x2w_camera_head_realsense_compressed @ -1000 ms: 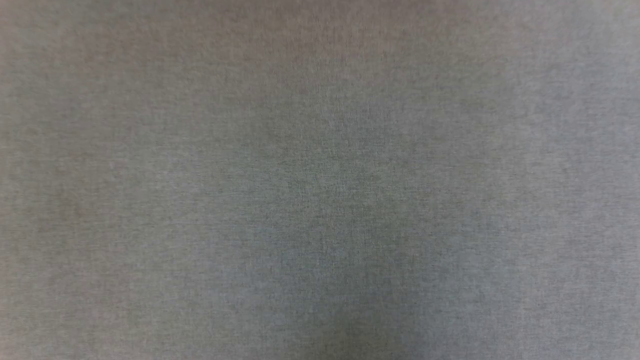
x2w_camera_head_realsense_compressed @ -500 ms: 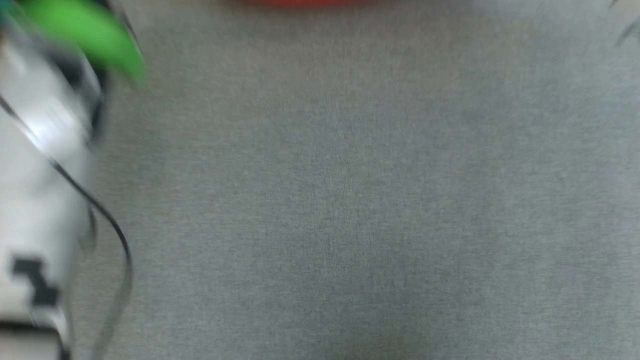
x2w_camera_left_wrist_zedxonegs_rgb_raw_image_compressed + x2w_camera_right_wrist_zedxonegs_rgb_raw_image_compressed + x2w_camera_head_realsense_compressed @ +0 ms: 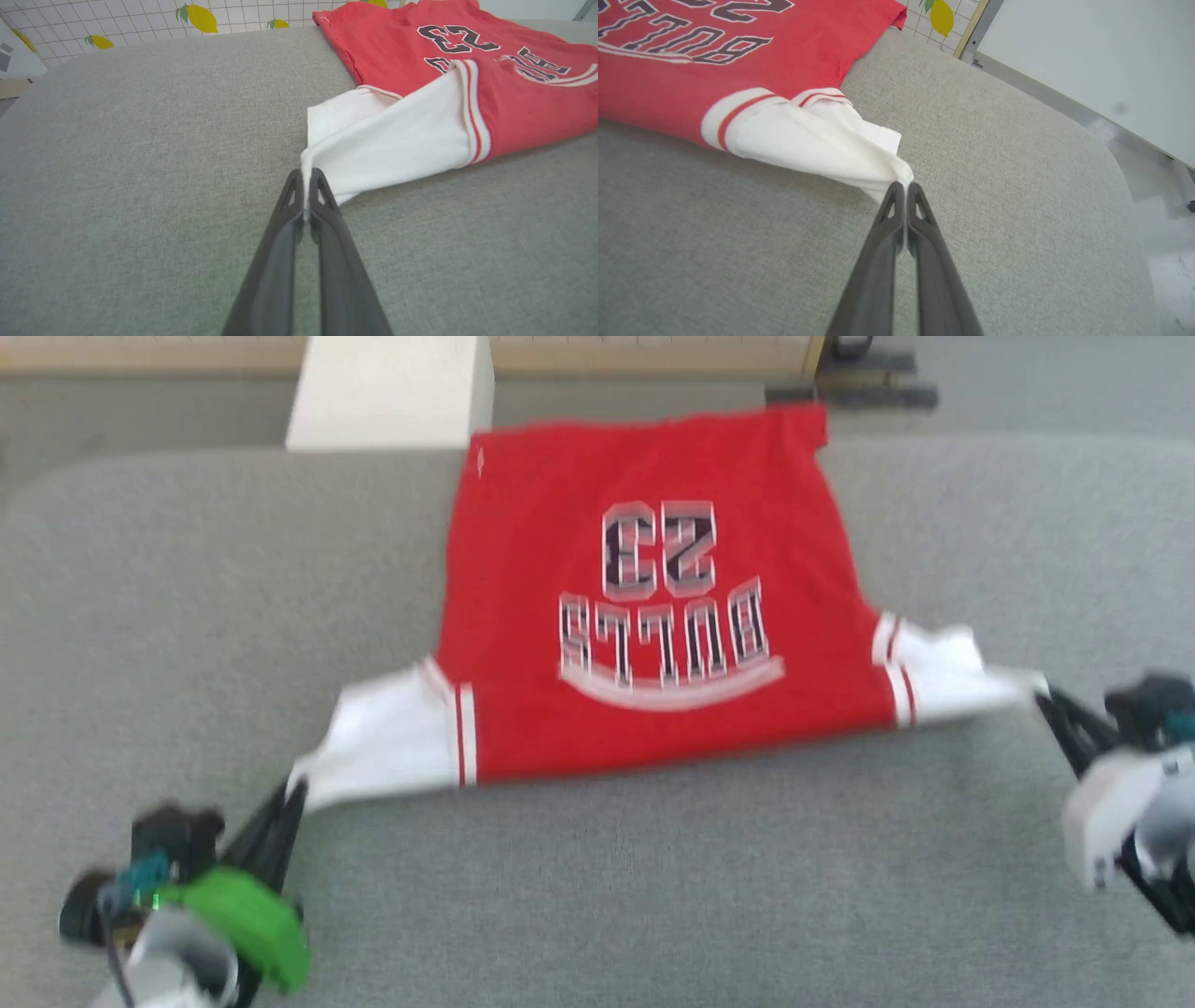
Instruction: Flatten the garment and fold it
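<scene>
The garment (image 3: 644, 616), a red jersey with white sleeves and black "BULLS 23" lettering, lies spread on the grey table (image 3: 597, 896), lettering up and upside down to me. My left gripper (image 3: 297, 791) is shut on the tip of the left white sleeve (image 3: 387, 144), pinched between its dark fingers (image 3: 306, 186). My right gripper (image 3: 1038, 693) is shut on the tip of the right white sleeve (image 3: 822, 144), whose cloth bunches at the fingertips (image 3: 903, 189). Both sleeves are drawn outward, and the near edge of the garment is lifted slightly off the table.
A pale block (image 3: 387, 387) stands beyond the table's far edge at the left of the garment's hem. A tiled wall with lemon prints (image 3: 201, 16) lies behind. The table's rounded right edge (image 3: 1120, 168) drops to a pale floor.
The head camera has swung up: it showed bare grey table, then a blurred left arm, and now shows the garment and both grippers.
</scene>
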Controlling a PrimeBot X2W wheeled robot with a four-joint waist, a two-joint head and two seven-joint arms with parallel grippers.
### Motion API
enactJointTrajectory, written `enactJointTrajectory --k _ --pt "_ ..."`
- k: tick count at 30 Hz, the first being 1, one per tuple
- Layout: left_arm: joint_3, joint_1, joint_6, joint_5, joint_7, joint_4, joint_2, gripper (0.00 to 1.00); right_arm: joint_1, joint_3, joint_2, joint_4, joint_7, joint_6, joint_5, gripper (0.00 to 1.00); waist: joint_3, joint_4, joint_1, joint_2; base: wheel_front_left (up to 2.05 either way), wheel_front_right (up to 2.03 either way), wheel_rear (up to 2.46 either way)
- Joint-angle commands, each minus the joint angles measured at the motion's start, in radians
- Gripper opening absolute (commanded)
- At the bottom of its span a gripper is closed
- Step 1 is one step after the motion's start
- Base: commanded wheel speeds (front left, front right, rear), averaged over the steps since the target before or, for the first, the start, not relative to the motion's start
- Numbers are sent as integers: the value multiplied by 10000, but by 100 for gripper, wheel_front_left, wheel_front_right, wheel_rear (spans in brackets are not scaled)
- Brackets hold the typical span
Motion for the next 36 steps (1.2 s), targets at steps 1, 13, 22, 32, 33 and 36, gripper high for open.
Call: enactJointTrajectory --k 1,13,22,32,33,36 --pt "60 453 137 -118 78 -216 145 0 427 -96 -12 -200 174 -19 96 0 -1076 -36 1 0 0 0 0" --pt "148 2736 753 -452 271 -1387 565 0 3374 -1144 -228 -1897 1368 -19 405 0 -2067 -225 1 0 0 0 0" --pt "-710 4009 552 -656 1190 -2279 524 0 5375 -971 -906 -3353 3499 -19 2298 0 -2357 -190 1 0 0 0 0" --pt "-1116 4200 681 -683 2109 -2478 632 0 6498 -2095 -990 -4125 5186 -19 2804 100 -2135 132 1 0 0 0 0" --pt "-1118 4069 676 -673 2128 -2530 605 0 6387 -2202 -887 -4215 5252 -19 2818 100 -2063 204 1 0 0 0 0" --pt "-1186 3721 631 -581 2250 -2743 590 0 5879 -2495 -656 -4509 5469 -19 2910 100 -1799 419 1 0 0 0 0"
